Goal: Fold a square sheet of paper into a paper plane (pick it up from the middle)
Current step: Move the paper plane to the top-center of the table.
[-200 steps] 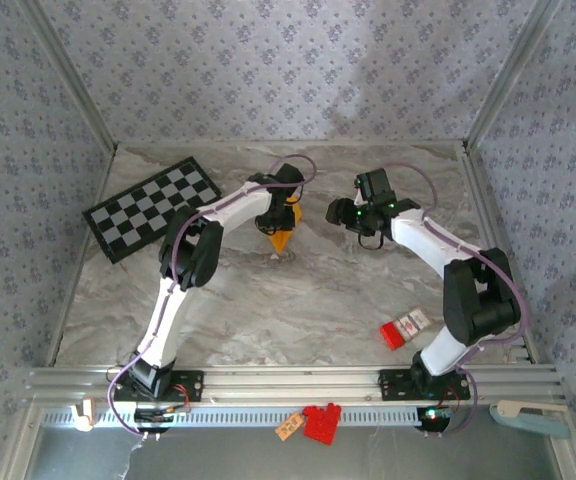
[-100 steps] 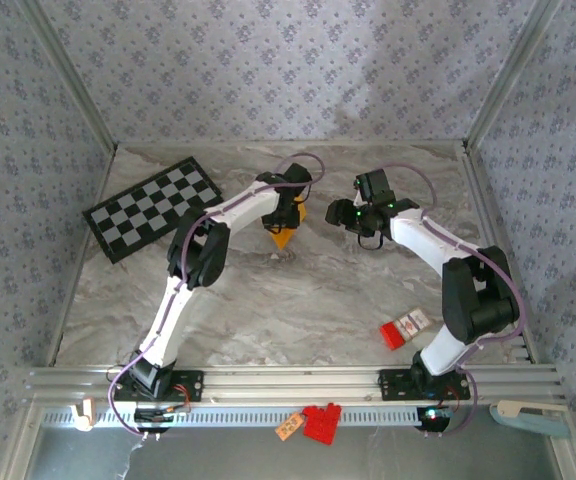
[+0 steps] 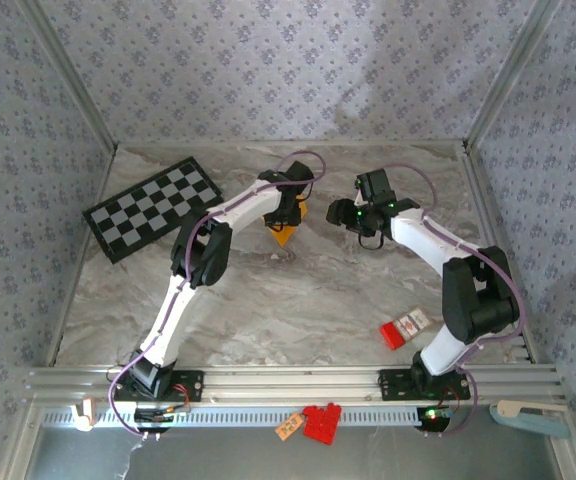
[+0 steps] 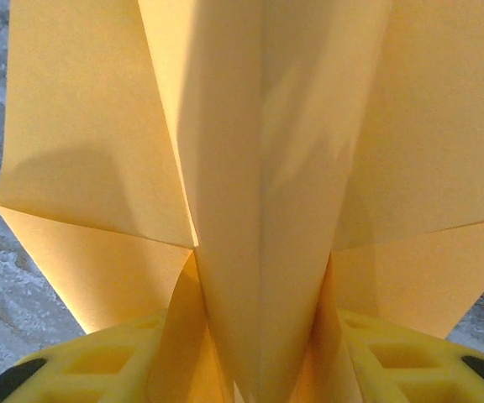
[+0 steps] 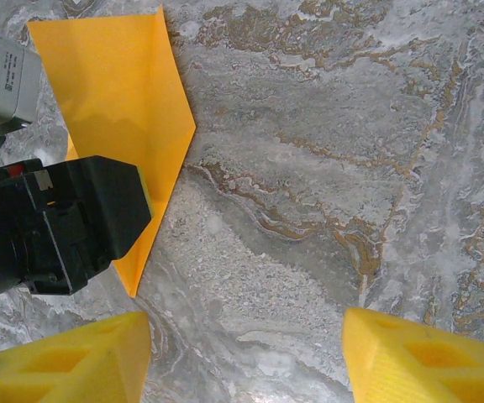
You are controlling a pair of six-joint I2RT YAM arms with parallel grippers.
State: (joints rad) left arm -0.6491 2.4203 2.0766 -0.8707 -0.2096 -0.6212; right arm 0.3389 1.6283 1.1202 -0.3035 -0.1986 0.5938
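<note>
- Top view: spotting paper plane mid-table at left gripper, lying far-to-near, tip pointing at near edge; checkered board sitting far left, red block near right.
- Left wrist: straddling its centre fold, can't tell if pinching.
- Right wrist: right gripper hanging wide, empty; left gripper blocking part of it.

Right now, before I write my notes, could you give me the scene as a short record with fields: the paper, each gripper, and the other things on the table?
paper: orange-yellow sheet, already folded to a pointed shape, at the back centre of the marble table
left gripper: fingers on both sides of the sheet's raised centre fold; grip unclear
right gripper: open, empty, over bare table beside the sheet
checkered board: lies flat, back left
small red block: front right, near the right arm's base
</note>
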